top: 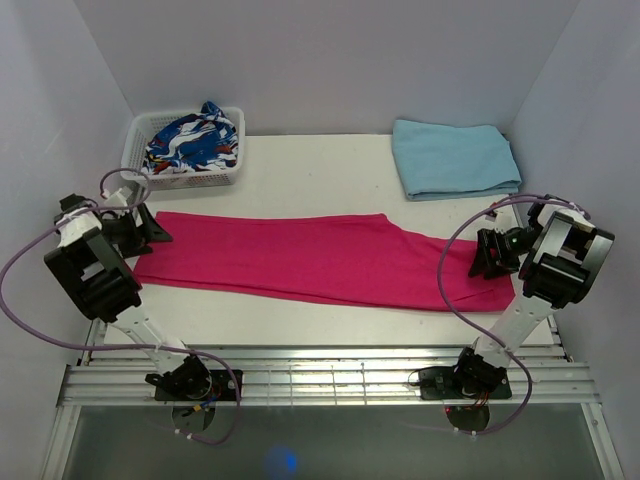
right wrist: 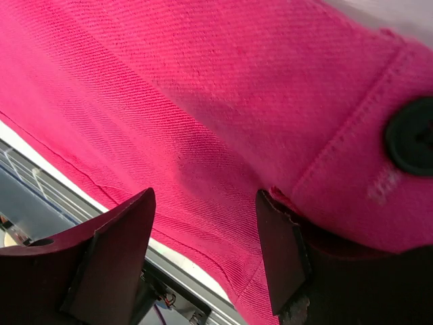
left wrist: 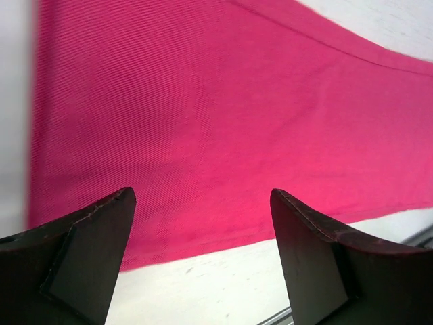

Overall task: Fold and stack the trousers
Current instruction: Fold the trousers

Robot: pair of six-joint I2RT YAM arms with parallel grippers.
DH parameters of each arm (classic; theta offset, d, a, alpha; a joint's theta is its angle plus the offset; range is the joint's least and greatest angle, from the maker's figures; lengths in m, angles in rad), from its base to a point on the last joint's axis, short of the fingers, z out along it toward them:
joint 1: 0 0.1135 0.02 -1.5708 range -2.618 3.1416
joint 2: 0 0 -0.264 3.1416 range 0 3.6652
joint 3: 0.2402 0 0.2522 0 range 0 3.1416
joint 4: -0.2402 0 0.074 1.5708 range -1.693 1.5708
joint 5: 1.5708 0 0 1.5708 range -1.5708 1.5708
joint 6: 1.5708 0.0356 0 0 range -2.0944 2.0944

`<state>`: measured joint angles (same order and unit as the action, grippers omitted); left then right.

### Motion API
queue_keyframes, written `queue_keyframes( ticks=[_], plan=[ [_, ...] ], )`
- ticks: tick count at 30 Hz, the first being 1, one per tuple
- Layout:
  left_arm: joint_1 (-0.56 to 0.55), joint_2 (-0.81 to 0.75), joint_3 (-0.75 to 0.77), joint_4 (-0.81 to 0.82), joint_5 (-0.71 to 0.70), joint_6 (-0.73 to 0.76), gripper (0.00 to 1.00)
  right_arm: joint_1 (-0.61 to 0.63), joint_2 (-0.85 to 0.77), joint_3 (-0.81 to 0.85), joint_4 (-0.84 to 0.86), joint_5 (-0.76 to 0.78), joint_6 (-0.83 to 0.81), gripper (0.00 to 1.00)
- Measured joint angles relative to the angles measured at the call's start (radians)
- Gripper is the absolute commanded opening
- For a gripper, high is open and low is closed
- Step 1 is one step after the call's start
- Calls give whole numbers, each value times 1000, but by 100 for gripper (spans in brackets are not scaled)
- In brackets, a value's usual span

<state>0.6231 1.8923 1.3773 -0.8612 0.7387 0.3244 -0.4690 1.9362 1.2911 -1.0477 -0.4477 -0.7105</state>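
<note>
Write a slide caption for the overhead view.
Pink trousers lie flat across the table between the left claw and right claw, with a basket and folded blue cloth behind.

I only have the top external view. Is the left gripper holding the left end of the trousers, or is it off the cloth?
Observer: Off it. The left wrist view shows the left gripper wide open with nothing between its fingers; the trousers lie flat beneath.
Operator: And the right one?
Observer: The right gripper is open too, jaws apart over the cloth.
Operator: Which end is the waistband?
Observer: The right end. The right wrist view shows a dark button on a stitched band there.
</note>
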Motion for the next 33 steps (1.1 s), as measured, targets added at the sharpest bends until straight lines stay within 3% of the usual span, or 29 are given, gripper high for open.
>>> queue_keyframes(
  ticks=[6, 15, 20, 26, 33],
  plan=[
    [107, 0, 18, -1, -113, 50, 91, -13, 5, 9, -13, -3, 1, 69],
    [108, 84, 124, 35, -223, 106, 91, -10, 39, 74, -34, 20, -3, 71],
    [91, 167, 135, 57, -234, 128, 85, -10, 45, 118, -40, 26, -11, 73],
    [60, 145, 91, 105, -230, 150, 79, -10, 47, 172, -55, 27, -19, 74],
    [24, 90, -12, 180, -246, 147, 64, -8, 47, 235, -92, 19, -19, 77]
  ],
)
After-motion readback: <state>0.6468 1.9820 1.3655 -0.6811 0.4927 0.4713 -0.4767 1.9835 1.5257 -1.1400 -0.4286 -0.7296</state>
